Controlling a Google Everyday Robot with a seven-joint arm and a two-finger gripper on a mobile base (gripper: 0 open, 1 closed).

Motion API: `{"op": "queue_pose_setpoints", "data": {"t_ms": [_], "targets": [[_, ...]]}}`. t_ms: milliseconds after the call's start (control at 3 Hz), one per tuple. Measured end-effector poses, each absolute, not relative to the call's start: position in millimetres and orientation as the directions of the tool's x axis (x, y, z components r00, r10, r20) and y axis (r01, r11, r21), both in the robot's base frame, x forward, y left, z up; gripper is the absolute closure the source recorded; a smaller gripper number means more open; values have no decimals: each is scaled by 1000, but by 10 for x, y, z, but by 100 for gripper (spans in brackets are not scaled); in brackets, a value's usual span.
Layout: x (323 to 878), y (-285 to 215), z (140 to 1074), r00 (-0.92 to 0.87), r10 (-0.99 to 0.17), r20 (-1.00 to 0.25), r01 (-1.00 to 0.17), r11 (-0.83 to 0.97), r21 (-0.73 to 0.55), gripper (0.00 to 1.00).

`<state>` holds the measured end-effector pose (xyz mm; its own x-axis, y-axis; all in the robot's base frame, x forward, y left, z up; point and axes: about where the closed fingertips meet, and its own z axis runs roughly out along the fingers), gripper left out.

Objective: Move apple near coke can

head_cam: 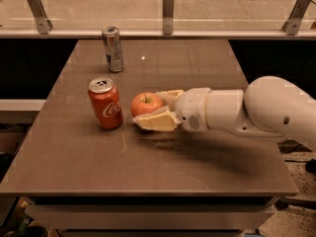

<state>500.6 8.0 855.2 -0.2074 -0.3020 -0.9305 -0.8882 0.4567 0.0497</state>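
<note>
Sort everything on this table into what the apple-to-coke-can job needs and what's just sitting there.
Part of the job:
- apple, at the opening gripper mid-table
- coke can, upright close beside the apple

Just lying about:
- slim silver can, upright toward the far edge of the table

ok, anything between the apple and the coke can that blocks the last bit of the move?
Nothing visible. The gripper is opening at the apple, and only a narrow bare strip of table separates the apple from the coke can. The silver can stands farther back, off that line.
</note>
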Motion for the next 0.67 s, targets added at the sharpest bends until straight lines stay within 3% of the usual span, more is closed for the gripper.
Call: {"op": "queue_pose_setpoints", "data": {"t_ms": [333,667], "targets": [[4999,99,8557,-205,-304,-930,-890,454,48,0],[4999,100,8557,-205,-304,-930,-890,453,48,0]]}}
